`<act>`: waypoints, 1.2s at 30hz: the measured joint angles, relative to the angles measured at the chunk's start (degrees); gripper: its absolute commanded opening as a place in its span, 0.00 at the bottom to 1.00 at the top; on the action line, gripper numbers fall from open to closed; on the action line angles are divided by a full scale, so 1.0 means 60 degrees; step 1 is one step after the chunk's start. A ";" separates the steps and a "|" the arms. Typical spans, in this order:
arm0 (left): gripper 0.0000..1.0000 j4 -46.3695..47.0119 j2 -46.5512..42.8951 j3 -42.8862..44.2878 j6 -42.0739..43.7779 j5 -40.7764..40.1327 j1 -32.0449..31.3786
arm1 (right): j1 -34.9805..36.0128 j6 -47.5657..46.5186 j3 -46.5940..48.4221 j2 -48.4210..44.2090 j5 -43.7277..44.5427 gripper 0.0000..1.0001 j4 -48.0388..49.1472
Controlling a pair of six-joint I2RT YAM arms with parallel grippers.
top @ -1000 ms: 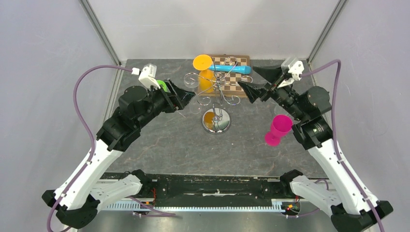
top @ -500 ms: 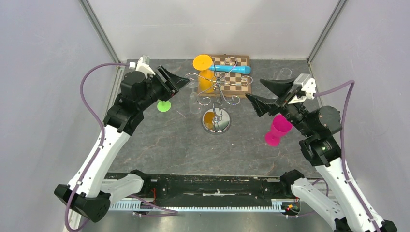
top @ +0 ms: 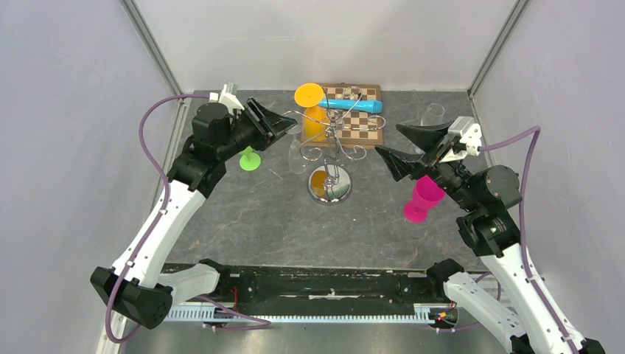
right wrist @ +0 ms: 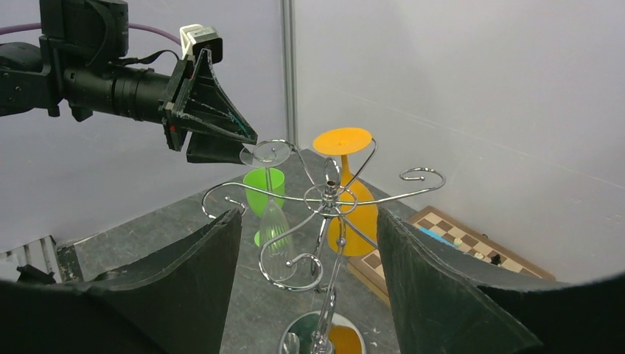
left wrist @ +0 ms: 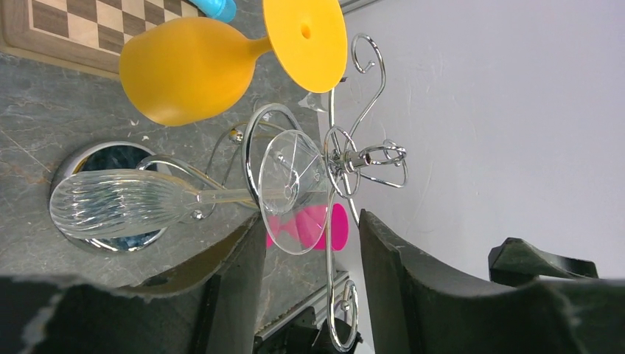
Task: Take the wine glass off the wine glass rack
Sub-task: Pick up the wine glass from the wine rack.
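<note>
Centre of the overhead view: the wine glass rack [top: 333,147] stands on the counter [top: 250,217]. Two glasses hang bowl-down from its curled arms, a clear ribbed wine glass [top: 297,158] on the left side and an orange glass [top: 314,122] toward the back. I take the clear one as my target, since my left pincer [top: 286,130] is aimed at it from the upper left. Its jaws stand apart, gripping nothing. In the left wrist view the glass's round foot sits just ahead of the fingertips, in line with the gap, with stem and bowl running off to the left of the frame. In the right wrist view the tips look just beside the foot; I cannot tell if they touch. My right pincer [top: 388,139], right of centre, is likewise spread and empty, facing the rack and apart from it.

I judge the glass light, rigid, slick and easily broken. The foot appears to rest on a wire arm, so it should slide out along the arm rather than be pulled down. The thin stem just under the foot looks the safest hold, squeezed gently. The rack may tip if the foot snags.
</note>
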 measured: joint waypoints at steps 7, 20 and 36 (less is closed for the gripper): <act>0.49 0.0011 0.0007 -0.0004 -0.0087 0.0215 0.0087 | 0.0000 0.0026 -0.0178 -0.0087 -0.0153 0.69 0.0080; 0.34 0.0062 0.0007 -0.0004 -0.0142 0.0302 0.0233 | 0.0000 0.0026 -0.0248 -0.0164 -0.0157 0.69 0.0189; 0.02 0.0317 0.0058 -0.0007 -0.0288 0.0550 0.0361 | 0.0000 0.0018 -0.0335 -0.0346 -0.0153 0.69 0.0222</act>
